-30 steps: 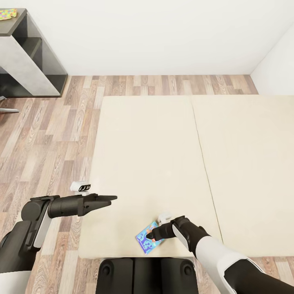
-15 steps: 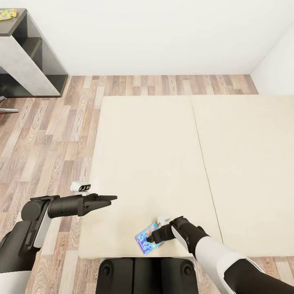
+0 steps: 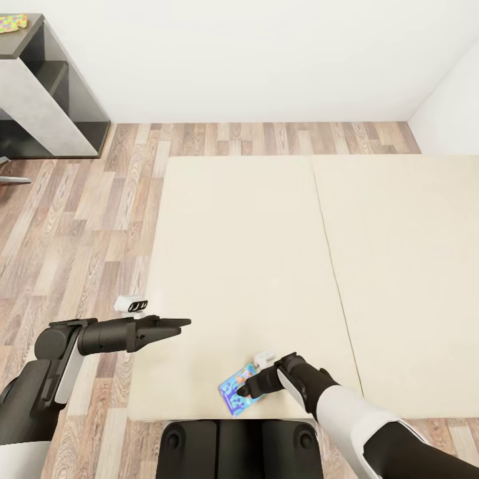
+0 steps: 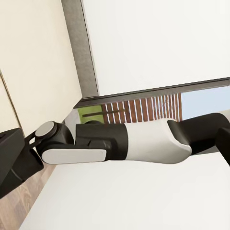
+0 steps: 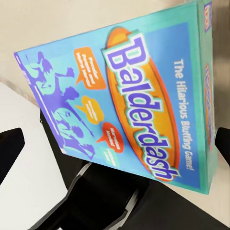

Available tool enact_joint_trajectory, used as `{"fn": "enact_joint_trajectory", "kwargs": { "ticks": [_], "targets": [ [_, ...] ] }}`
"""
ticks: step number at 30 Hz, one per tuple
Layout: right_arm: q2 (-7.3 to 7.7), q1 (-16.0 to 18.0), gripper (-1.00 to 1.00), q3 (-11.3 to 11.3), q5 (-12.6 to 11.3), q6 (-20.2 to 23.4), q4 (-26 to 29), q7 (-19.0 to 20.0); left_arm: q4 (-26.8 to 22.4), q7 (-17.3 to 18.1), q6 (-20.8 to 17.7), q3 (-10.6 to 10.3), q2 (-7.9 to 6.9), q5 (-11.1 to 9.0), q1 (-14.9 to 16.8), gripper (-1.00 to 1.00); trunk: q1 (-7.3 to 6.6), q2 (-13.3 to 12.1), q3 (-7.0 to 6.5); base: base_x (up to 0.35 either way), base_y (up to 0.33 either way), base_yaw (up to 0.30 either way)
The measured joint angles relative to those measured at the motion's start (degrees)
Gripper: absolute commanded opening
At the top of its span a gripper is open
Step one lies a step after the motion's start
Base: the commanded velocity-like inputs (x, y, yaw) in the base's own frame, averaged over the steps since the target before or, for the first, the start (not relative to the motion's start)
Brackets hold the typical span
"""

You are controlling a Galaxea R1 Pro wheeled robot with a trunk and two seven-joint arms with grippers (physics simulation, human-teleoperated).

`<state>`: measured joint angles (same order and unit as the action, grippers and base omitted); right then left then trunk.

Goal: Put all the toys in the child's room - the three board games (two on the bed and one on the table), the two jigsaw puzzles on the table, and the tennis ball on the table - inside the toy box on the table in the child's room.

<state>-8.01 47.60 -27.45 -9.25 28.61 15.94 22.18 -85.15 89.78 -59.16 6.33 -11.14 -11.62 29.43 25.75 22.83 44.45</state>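
One board game [image 3: 235,394] sits low centre in the head view, at the near edge of the bed [image 3: 266,266], tilted and lying wholly on the bed, just inside that edge. It looks like a stiff, flat cardboard box, likely light, with a glossy printed lid that could slip; a pinch across the thin short edge seems the sound hold. In the right wrist view the cover [image 5: 129,96] reads "Balderdash" and "The Hilarious Bluffing Game!" on teal and blue with orange bubbles. The right gripper [image 3: 256,384] is at the box's right end; its jaws are wide open, not gripping it. The left gripper [image 3: 174,326] hangs at lower left over the bed's side, jaws open, with nothing between them. At upper left a dark shelf-like table [image 3: 40,86] carries a multicolour jigsaw puzzle [image 3: 12,22] at its corner. A small white device [image 3: 131,305] is mounted on the left gripper's wrist.
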Motion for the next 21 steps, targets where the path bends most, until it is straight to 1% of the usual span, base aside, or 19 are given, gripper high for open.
{"fn": "enact_joint_trajectory", "kwargs": {
  "ticks": [8,21],
  "targets": [
    [-0.33,0.0,1.00,-0.1,0.1,-0.3,0.0,0.0,0.0,0.0,0.0,0.0,0.00,0.0,0.0,1.00,0.00,0.0,0.00,0.000,0.000,0.000],
    [-0.37,0.0,1.00,-0.1,0.0,-0.4,0.0,0.0,0.0,0.0,0.0,0.0,0.00,0.0,0.0,1.00,0.00,0.0,0.00,0.000,0.000,0.000]
  ]
}}
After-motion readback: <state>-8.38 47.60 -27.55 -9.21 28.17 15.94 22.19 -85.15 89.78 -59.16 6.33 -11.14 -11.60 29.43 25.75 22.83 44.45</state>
